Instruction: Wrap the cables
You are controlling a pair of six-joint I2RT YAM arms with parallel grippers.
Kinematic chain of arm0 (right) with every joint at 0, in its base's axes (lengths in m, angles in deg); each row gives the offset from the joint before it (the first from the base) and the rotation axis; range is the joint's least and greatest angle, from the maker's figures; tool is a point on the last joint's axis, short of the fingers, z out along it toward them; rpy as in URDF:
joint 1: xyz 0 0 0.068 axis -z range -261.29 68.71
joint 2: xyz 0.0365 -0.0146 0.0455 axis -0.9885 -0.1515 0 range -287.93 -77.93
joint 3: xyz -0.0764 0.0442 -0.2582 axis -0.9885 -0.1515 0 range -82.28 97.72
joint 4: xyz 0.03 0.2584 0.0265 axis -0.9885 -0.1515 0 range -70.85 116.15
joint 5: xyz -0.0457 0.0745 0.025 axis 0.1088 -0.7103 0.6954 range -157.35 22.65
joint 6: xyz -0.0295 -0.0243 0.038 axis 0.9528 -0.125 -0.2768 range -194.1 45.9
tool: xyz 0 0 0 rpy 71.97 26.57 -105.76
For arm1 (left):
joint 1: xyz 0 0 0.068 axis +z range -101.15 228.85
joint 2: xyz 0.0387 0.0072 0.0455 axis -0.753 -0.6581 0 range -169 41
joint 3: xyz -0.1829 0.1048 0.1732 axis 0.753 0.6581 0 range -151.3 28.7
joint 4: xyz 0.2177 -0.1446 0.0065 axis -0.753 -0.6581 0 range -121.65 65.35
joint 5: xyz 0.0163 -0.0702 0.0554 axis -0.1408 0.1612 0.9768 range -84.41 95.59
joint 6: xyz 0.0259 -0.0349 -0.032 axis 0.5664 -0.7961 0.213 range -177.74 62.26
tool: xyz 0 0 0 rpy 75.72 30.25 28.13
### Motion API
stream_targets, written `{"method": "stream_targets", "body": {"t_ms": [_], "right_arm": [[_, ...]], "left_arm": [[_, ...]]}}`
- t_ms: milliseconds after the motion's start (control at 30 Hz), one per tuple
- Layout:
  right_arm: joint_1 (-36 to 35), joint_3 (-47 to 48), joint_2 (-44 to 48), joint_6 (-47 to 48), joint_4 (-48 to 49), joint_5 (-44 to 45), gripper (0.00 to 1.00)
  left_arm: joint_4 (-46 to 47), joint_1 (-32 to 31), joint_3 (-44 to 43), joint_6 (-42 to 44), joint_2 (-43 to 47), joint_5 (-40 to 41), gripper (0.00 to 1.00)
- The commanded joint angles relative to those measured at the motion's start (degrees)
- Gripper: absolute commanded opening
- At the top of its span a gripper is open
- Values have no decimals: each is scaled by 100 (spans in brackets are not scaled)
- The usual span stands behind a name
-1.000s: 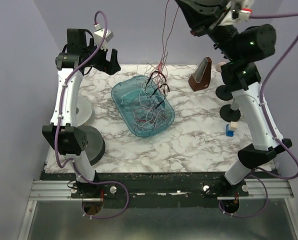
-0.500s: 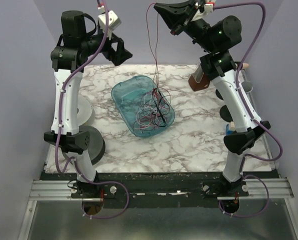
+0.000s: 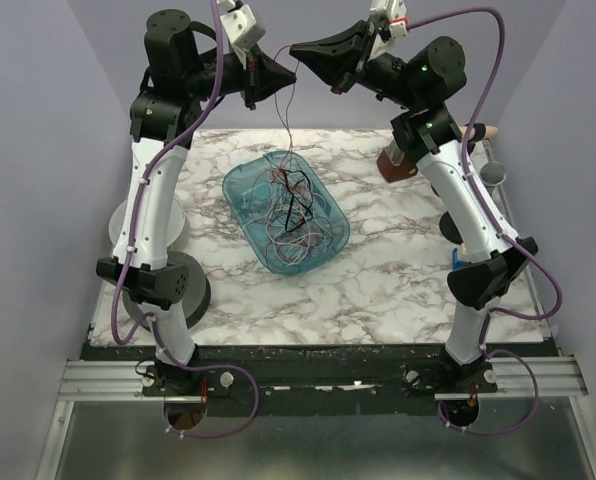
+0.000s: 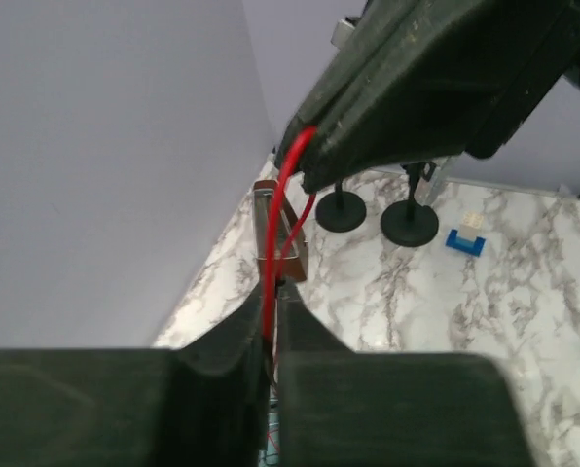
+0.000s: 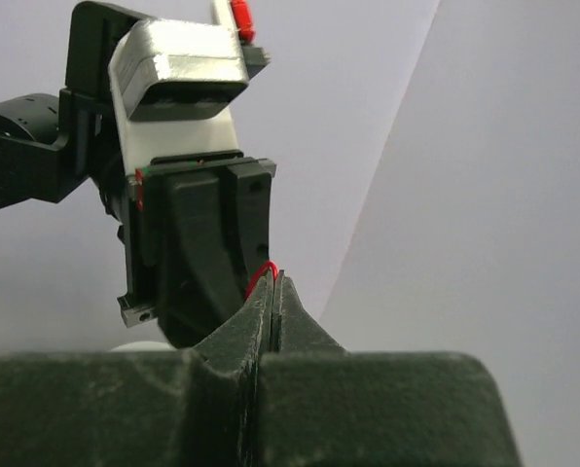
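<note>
Pale lilac walls close in a marbled tabletop (image 3: 398, 290). At its middle sits a teal tray (image 3: 230, 195) holding most of the cables (image 3: 296, 215), a loose tangle of red, black and white loops.

High above the far edge, your two arms meet tip to tip. The left pincer (image 3: 290, 73) and the right pincer (image 3: 302, 52) are each pinched closed on the same thin red strand (image 4: 278, 224), as both wrist views show. Two lines of wire drop from them down into the tray.

By my reading you are early in the job. One end is lifted and held between both pincers, but no neat coil shows anywhere yet. Nearly the whole bundle is left for you to draw up and wind.
</note>
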Motion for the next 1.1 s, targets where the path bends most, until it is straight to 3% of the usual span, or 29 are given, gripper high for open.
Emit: {"method": "stream_targets", "body": {"t_ms": [0, 133, 167, 233, 267, 333, 467, 600, 700, 733, 833, 867, 1067], "right_arm": [[3, -285, 139, -83, -53, -72, 1], [170, -759, 87, -57, -553, 280, 1], [188, -961, 69, 83, -798, 429, 8], [153, -1513, 52, 435, -1186, 413, 51], [126, -1838, 69, 740, -1205, 317, 63], [21, -2585, 122, 796, -908, 307, 75], [-216, -2810, -272, 515, -273, 447, 77], [-409, -2273, -932, -74, -221, 237, 80], [-489, -2473, -924, -12, -168, 211, 77], [-489, -2640, -872, -47, -89, 158, 65], [-489, -3018, -740, 66, -106, 87, 12], [-489, -3176, -670, 162, -150, 183, 1], [-103, -4065, -686, 172, -939, 1352, 1]], "left_arm": [[457, 129, -126, -443, -7, 166, 0], [1105, 463, -608, -1266, 55, 638, 0], [1413, 620, -810, -1522, 55, 841, 0], [1801, 754, -1284, -1509, 38, 1192, 0], [1837, 754, -1513, -1394, 29, 1246, 0], [2248, 736, -1568, -1751, 37, 1046, 0], [3592, 710, -989, -2973, 160, 448, 0], [3850, 640, -1084, -2941, 117, 622, 0], [3728, 640, -1111, -2301, 143, 903, 0], [3675, 631, -1102, -2055, 143, 956, 0], [3604, 640, -1119, -1641, 134, 1430, 0], [3656, 640, -1146, -1509, 108, 1562, 0], [4692, 640, -1514, -385, -33, 3222, 0]]}}
